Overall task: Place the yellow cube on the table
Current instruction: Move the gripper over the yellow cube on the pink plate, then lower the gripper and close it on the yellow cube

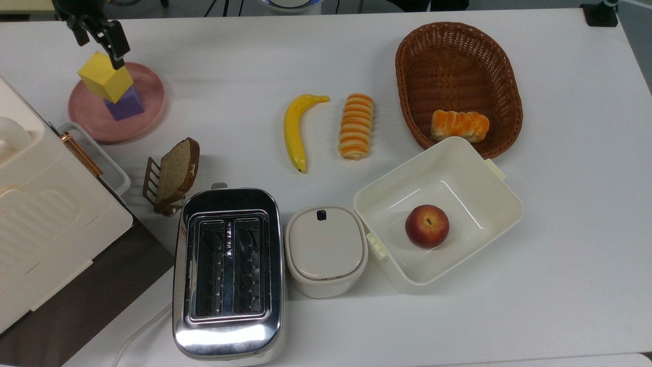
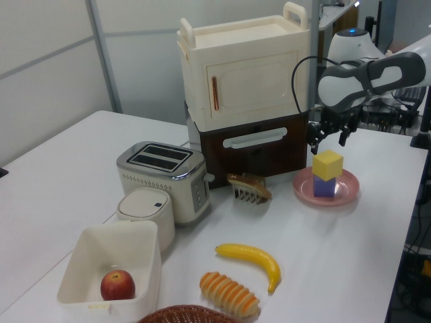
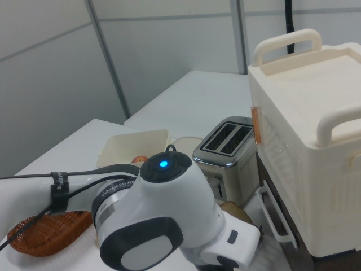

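The yellow cube (image 1: 105,76) (image 2: 328,164) rests tilted on top of a purple cube (image 1: 126,105) (image 2: 324,187), and both sit on a round pink plate (image 1: 145,109) (image 2: 347,191). The plate stands on the white table (image 1: 229,66) (image 2: 350,262) at the top view's upper left. My gripper (image 1: 98,45) (image 2: 328,136) hangs open just above the yellow cube, one finger to each side of its top, holding nothing. In the right view the arm's white body (image 3: 163,220) blocks the cubes.
A cream cabinet (image 1: 46,204) and a toast rack with bread (image 1: 173,176) stand close to the plate. A banana (image 1: 295,130), striped bread (image 1: 355,126), basket (image 1: 509,86), toaster (image 1: 228,272), lidded pot (image 1: 326,250) and a box (image 1: 489,204) holding a peach occupy the middle and right.
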### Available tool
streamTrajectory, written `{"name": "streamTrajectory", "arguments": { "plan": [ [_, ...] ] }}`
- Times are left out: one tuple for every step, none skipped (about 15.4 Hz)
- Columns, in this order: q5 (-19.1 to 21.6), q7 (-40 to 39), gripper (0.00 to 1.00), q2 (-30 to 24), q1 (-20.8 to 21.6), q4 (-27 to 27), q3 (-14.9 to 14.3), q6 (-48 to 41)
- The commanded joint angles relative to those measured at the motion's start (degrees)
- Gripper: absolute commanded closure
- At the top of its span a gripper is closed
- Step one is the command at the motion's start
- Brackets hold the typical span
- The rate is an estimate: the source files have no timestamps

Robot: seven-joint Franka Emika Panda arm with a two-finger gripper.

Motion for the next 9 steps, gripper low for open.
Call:
{"name": "streamTrajectory", "arguments": {
  "plan": [
    [0.1, -1.5, 0.00, 0.2, -0.8, -1.9, 0.2, 4.2],
    [-0.1, -1.5, 0.00, 0.8, -0.8, -1.9, 0.2, 4.6],
    [-0.5, -1.5, 0.00, 1.4, -0.8, -1.8, 0.2, 4.7],
    [-0.8, -1.5, 0.00, 1.9, -0.8, -1.8, 0.2, 4.8],
    [-1.4, -1.5, 0.00, 2.2, -0.7, -1.8, 0.2, 5.1],
    [-1.4, -1.4, 0.00, 2.2, -0.7, -1.8, 0.2, 5.6],
    [-1.4, -1.4, 0.00, 2.5, -0.7, -1.8, 0.2, 5.6],
    [-1.4, -1.4, 0.00, 2.8, -0.7, -1.8, 0.2, 5.6],
    [-1.5, -1.4, 0.00, 3.0, -0.7, -1.8, 0.2, 5.9]
  ]
}}
